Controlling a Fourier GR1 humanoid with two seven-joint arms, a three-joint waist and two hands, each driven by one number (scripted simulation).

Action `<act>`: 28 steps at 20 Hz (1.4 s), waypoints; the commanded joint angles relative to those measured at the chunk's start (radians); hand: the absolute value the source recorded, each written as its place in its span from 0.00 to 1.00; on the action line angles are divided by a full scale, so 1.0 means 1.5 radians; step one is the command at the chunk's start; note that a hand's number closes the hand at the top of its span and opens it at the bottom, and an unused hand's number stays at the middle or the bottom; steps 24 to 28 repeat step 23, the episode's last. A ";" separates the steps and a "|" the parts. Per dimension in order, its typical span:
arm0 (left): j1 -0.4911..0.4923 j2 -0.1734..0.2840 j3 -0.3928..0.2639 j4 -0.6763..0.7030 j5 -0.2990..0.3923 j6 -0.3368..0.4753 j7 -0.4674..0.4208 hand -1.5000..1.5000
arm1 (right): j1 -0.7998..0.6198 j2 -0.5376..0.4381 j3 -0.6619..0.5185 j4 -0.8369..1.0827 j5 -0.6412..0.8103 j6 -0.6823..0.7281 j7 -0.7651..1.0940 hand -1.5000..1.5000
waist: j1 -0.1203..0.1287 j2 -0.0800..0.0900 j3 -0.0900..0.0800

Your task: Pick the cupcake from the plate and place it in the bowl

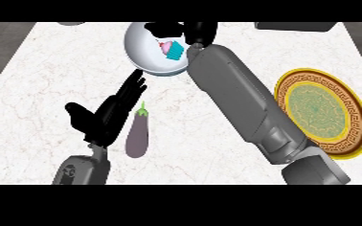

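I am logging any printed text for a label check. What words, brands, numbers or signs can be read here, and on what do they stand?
None: no readable text anywhere.
The plate bears only an ornamental gold border pattern, no letters.
The cupcake, the bowl and the eggplant carry no markings.

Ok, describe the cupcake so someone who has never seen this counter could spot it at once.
Find the white bowl at the far middle of the marble counter, where the right hand reaches over its rim. The cupcake lies inside it, near that hand. It is the only small thing there, pink on top with a teal wrapper, unlike the long purple eggplant nearer the robot.
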 commanded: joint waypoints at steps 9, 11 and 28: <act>0.019 0.036 0.063 -0.027 0.032 0.009 0.029 0.50 | 0.313 0.000 0.259 -0.483 0.009 -0.124 -0.013 0.00 | -0.068 -0.025 -0.001; 0.040 0.005 0.027 -0.029 0.005 0.028 0.013 0.50 | 0.393 0.000 0.331 -0.541 0.036 -0.125 0.004 0.00 | -0.082 -0.030 -0.001; 0.080 0.027 0.051 -0.028 0.021 0.006 -0.008 0.50 | 0.894 -0.109 0.727 -0.687 0.278 -0.231 -0.040 1.00 | -0.082 -0.022 -0.002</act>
